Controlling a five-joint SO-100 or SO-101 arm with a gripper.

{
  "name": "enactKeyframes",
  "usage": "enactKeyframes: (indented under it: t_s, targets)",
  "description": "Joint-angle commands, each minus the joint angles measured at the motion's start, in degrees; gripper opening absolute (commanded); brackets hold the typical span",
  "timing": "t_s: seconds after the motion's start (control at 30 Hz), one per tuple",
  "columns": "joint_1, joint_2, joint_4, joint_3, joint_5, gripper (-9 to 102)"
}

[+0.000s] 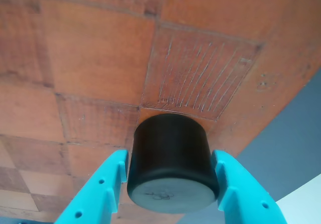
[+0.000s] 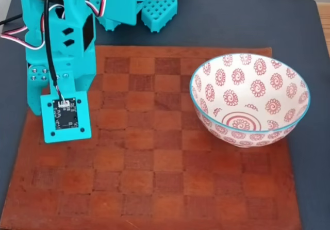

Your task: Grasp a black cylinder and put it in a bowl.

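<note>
At the lower centre of the wrist view, the squat, matte black cylinder (image 1: 170,163) was gripped between the teal plastic claw (image 1: 170,184) fingers above the checkered brown mat (image 1: 100,58). The patterned ceramic bowl (image 2: 251,102) was seen at the right of the fixed view.

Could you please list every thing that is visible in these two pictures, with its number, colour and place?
black cylinder: one, matte black, between the two teal fingers in the wrist view, above the board.
bowl: one, white with red flower and spiral patterns and a light-blue rim, on the right side of the board in the fixed view; nothing lies in it.
checkered board: one, reddish-brown, lying on the table.
table: one, dark blue-grey, under the board.
arm: one, teal, at the left of the fixed view, with a small camera board at its wrist.
end effector: one, teal, fingers on both sides of the cylinder.
</note>
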Motion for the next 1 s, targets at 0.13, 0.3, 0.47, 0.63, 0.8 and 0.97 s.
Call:
enactKeyframes:
  t_s: [0.13,0.3,0.47,0.63,0.8,0.97]
  targets:
    - [0.35,0.35,0.18,-0.88,0.53,14]
    - [0.35,0.35,0.26,-0.88,0.44,14]
    - [-0.26,0.44,1.05,-0.97,0.7,14]
    - [-0.53,1.58,4.92,-2.37,0.79,14]
    - [-2.46,5.36,10.55,-6.42,0.97,14]
    - [-3.25,10.02,18.46,-11.78,2.11,14]
